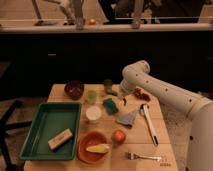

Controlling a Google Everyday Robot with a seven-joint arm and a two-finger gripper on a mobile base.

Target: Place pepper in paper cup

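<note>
The pepper (113, 92) is a small green sliver held in my gripper above the wooden table, just in front of the small dark glass cup. My gripper (123, 99) hangs from the white arm, low over the table and next to the green sponge. The white paper cup (93, 114) stands upright near the table's middle, to the left of and nearer than the gripper, beside the green tray. Nothing shows inside the cup.
A translucent green cup (91, 96), a dark glass cup (108, 85) and a dark red bowl (74, 89) stand at the back. Dried red chilies (140, 93), a green sponge (110, 105), a grey cloth (128, 118), a knife (149, 124), an orange fruit (118, 136), a red bowl (85, 152), a fork (145, 156) and a green tray (45, 125) are around.
</note>
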